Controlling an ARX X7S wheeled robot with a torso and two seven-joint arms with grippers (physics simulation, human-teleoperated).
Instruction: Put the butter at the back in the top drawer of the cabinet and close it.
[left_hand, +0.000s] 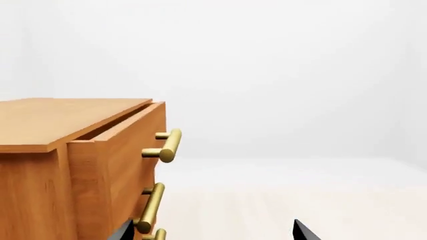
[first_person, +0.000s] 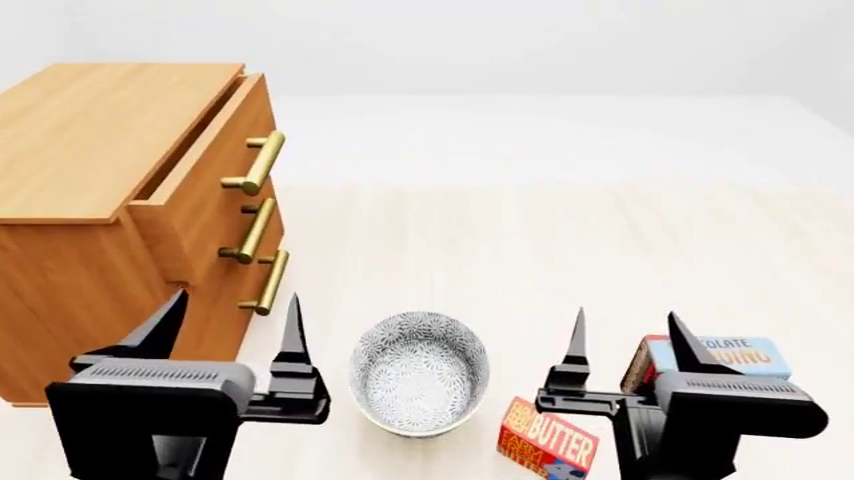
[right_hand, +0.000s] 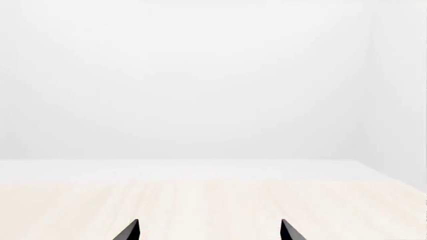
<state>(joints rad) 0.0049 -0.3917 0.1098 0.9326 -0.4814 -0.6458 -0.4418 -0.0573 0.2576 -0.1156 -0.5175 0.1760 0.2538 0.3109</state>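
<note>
**Top drawer ajar, both claws spread and empty**

Head view: we see the cabinet (first_person: 80, 200) at ten o'clock, its top drawer (first_person: 214, 190) pulled out a little, its brass bar handle (first_person: 256, 162) above the handles of the two lower drawers. The left gripper (first_person: 230, 325) sits at seven o'clock with its fingers spread, holding nothing, just in front of the cabinet's lower drawers. The right gripper (first_person: 625, 338) sits at five o'clock, also spread and empty. Between them stands a patterned bowl (first_person: 418, 372). The butter (first_person: 545, 438) lies on the pale wooden floor (first_person: 534, 250) at five o'clock, just beside the bowl and below the right gripper. A chocolate pudding box (first_person: 727, 355) lies behind the right gripper.

Left wrist view: we see the top drawer (left_hand: 130, 145) ajar, with a dark gap under the cabinet (left_hand: 60, 120) top. Only the fingertips (left_hand: 303, 231) show, apart.

Right wrist view: we see bare floor (right_hand: 213, 205) and two separated fingertips (right_hand: 289, 230).
</note>
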